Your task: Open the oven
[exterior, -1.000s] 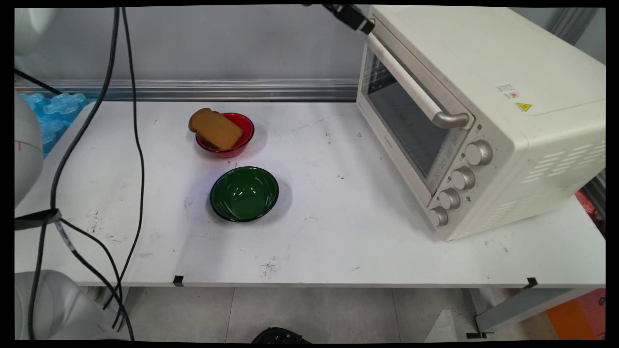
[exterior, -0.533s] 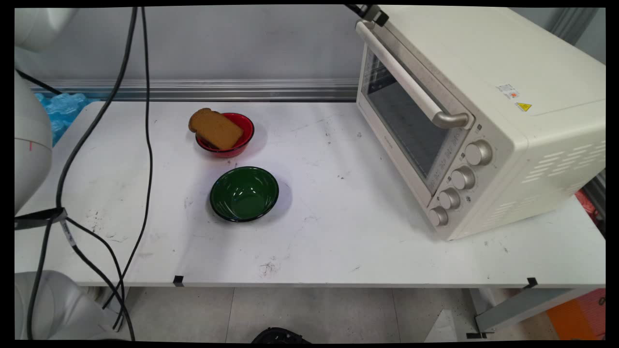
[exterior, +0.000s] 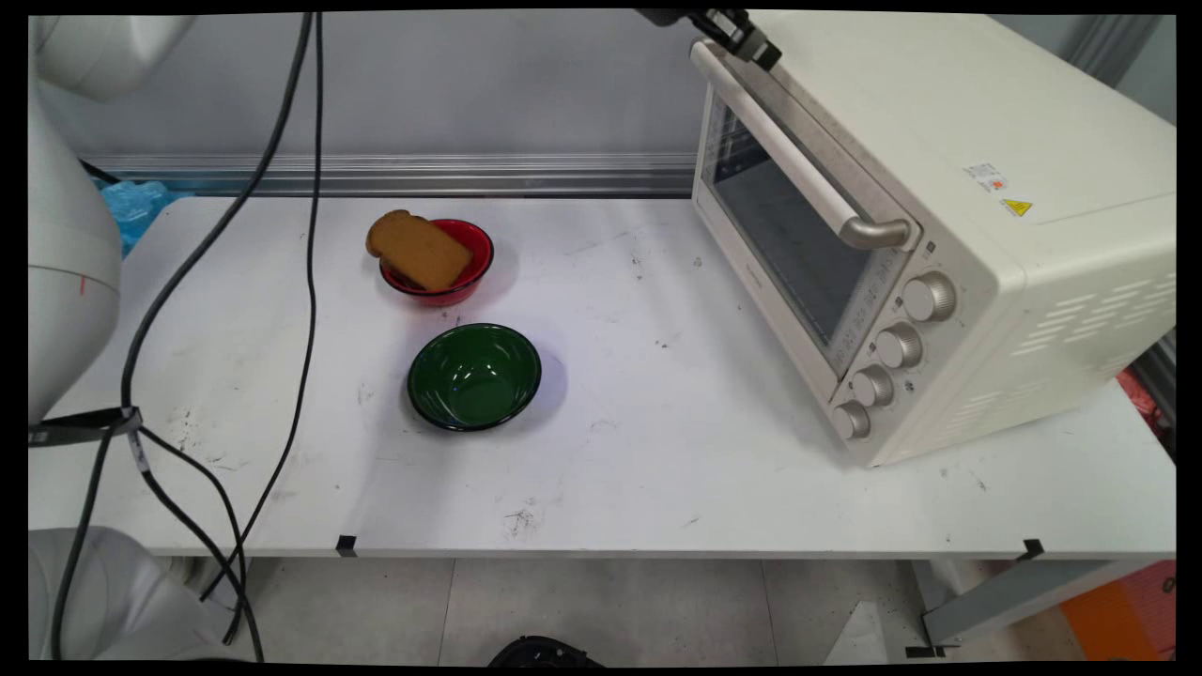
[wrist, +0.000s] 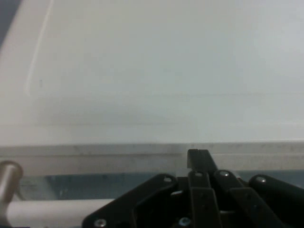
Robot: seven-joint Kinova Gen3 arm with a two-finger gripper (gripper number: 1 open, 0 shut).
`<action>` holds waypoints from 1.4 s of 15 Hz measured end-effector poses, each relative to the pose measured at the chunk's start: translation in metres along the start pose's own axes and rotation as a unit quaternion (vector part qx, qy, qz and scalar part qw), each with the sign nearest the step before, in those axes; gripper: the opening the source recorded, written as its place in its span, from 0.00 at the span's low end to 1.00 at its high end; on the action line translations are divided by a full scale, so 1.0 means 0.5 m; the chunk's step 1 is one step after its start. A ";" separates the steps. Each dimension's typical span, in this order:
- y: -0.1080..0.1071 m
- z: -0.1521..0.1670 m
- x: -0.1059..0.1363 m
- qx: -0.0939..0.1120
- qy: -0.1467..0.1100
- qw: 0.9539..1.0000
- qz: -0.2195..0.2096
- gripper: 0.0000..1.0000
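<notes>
Gripper [exterior: 751, 39]: at the top edge of the main view, at the upper far corner of the toaster oven [exterior: 939, 225], right by the far end of the door handle [exterior: 798, 160]; mostly cut off by the frame.
Claw state: closed; only a black tip shows in the main view, and the hand view gives linkage and one finger tip [wrist: 198, 159] against the oven's top front edge, with no clear grip on anything.
Hand view: filled by the oven's pale top panel; door glass and the handle [wrist: 42, 209] along the bottom, handle post at lower left.
Toaster oven: on the right side of the table [exterior: 657, 469], angled, door closed, four knobs [exterior: 892, 357] down the front right.
Red bowl [exterior: 441, 272]: toward the table's far middle, well apart from the oven.
Bread slice [exterior: 418, 249]: lying tilted in the red bowl, one end sticking out over the far-left rim.
Green bowl [exterior: 474, 376]: just in front of the red bowl, close but not touching, nothing inside.
Cables [exterior: 282, 282]: black, hanging down across the table's left side, clear of both bowls.
Obstructions: nothing between gripper and oven handle.
Hard to make out: contact between finger and oven edge.
</notes>
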 end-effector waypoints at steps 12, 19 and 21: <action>0.007 0.053 -0.021 -0.015 -0.016 1.000 0.000 0.00; 0.011 0.072 -0.036 -0.021 -0.024 0.999 0.003 0.00; 0.011 0.076 -0.041 -0.023 -0.027 0.999 0.004 0.00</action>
